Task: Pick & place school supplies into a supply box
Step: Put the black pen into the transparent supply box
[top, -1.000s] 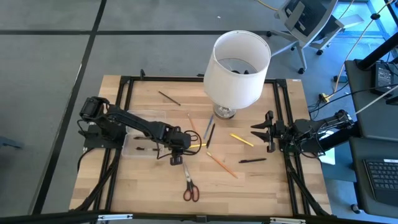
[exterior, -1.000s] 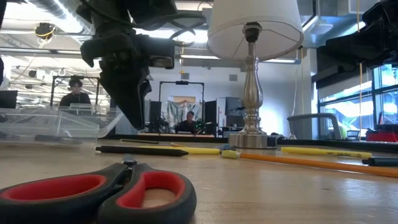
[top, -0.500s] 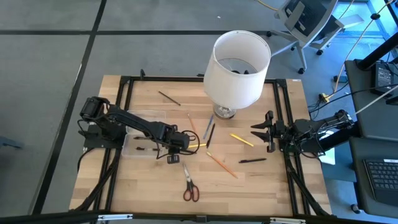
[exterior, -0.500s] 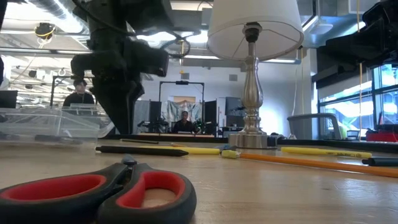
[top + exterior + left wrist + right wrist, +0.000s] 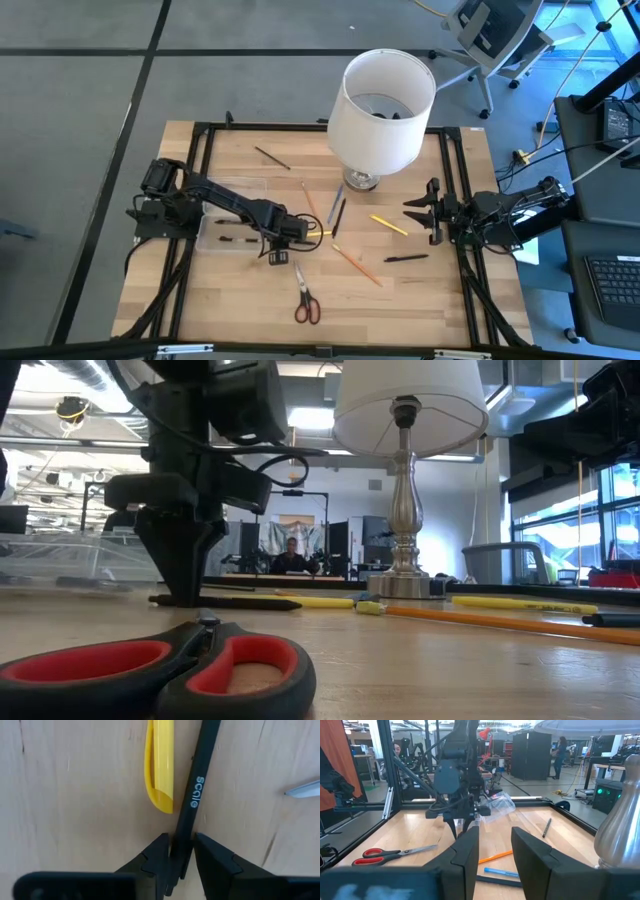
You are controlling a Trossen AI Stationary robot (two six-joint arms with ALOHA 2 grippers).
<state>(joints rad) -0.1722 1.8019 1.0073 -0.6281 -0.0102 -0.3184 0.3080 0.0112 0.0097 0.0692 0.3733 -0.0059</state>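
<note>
Early going: the supply box (image 5: 232, 236) at centre left holds about 2 items, while the left gripper (image 5: 179, 865), jaws narrowed around a black pen (image 5: 196, 795), starts another; scissors (image 5: 305, 298) and about 7 pens remain, right gripper (image 5: 428, 211) idling part-open at right.

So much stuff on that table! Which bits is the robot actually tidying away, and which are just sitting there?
Part of the job:
- black pencil, between the left claw fingers
- yellow pen beside it
- red-handled scissors
- orange pencil
- clear supply box, where they go

Just there:
- white lamp
- right claw, waiting at the table's right
</note>
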